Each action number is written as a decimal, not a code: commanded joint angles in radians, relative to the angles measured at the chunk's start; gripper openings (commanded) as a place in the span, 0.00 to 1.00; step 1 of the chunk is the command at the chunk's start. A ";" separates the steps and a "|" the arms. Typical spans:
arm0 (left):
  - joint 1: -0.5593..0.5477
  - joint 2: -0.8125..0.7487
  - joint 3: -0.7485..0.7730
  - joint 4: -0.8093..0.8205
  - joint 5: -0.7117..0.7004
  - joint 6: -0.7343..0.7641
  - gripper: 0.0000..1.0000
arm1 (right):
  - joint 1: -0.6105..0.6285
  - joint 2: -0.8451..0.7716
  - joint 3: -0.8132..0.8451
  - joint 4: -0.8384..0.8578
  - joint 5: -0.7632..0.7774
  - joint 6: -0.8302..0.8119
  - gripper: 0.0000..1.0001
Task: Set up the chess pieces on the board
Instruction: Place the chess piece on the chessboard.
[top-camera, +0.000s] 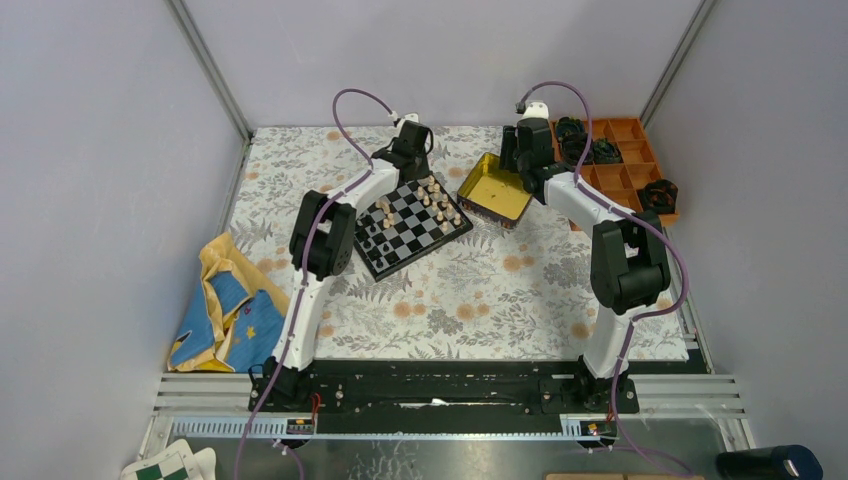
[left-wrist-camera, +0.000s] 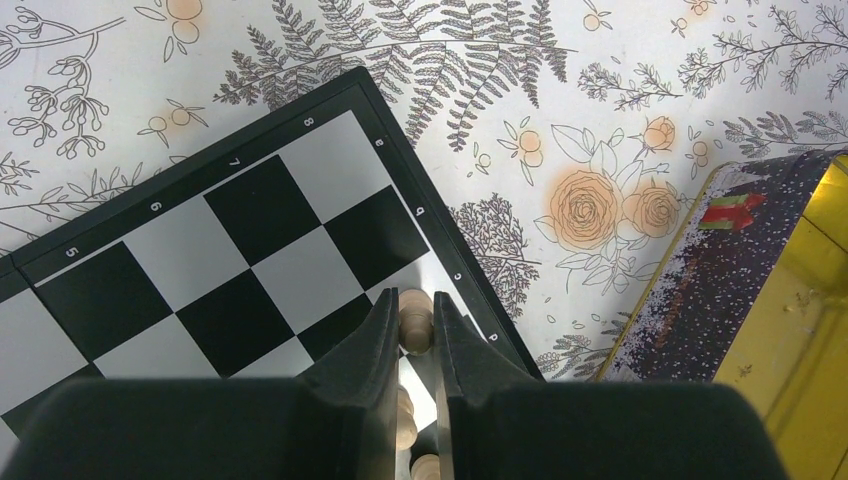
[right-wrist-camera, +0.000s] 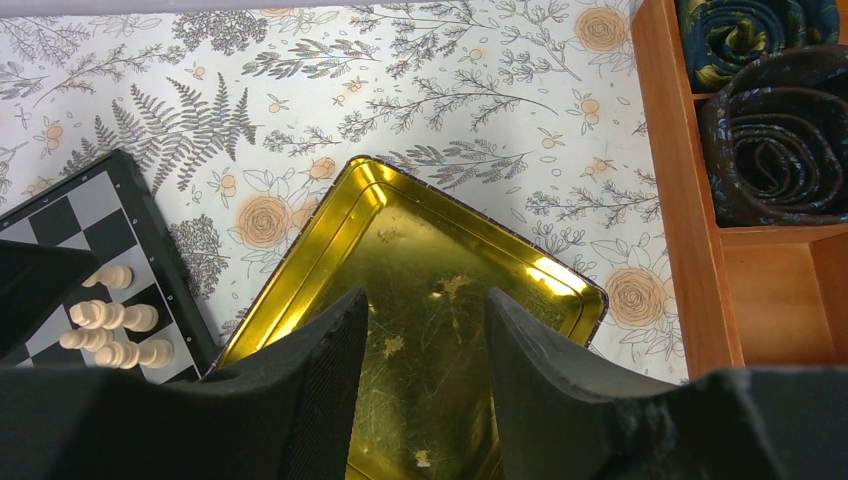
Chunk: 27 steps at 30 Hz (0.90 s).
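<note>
Floral-patterned cloth (top-camera: 480, 290) covers the table, and on it, just left of centre in the overhead view, lies one black-and-grey board (top-camera: 410, 228), turned at an angle. Tan pieces (top-camera: 437, 200) stand in a row along its upper-right side, with a few more near its top-left corner, and a handful of black pieces (top-camera: 372, 240) sit at its left. All are too small for an exact count. One gold tin (top-camera: 493, 188) lies just right of the board, and one orange tray (top-camera: 620, 150) holding dark rolled items fills the upper right. One yellow-and-blue cloth (top-camera: 225, 310) lies at the left edge. The left claw (left-wrist-camera: 412, 300) is nearly closed, pinching a single tan piece (left-wrist-camera: 415, 325) at the board's edge. The right claw (right-wrist-camera: 425, 300) hangs half open over the tin, holding nothing.
</note>
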<state>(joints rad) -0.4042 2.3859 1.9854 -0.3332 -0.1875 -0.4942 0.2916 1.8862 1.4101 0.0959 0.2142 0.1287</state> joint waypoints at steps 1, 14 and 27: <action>-0.004 0.018 0.014 -0.014 -0.012 0.016 0.18 | -0.008 -0.008 0.032 0.038 -0.022 0.008 0.53; -0.005 0.007 0.071 -0.014 -0.016 0.016 0.35 | -0.008 -0.027 0.038 0.032 -0.023 0.000 0.53; -0.002 -0.156 -0.007 0.024 -0.096 -0.026 0.36 | -0.008 -0.067 0.049 0.021 -0.016 -0.022 0.53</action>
<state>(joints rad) -0.4053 2.3646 2.0262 -0.3504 -0.2165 -0.4992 0.2913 1.8858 1.4101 0.0952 0.2142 0.1238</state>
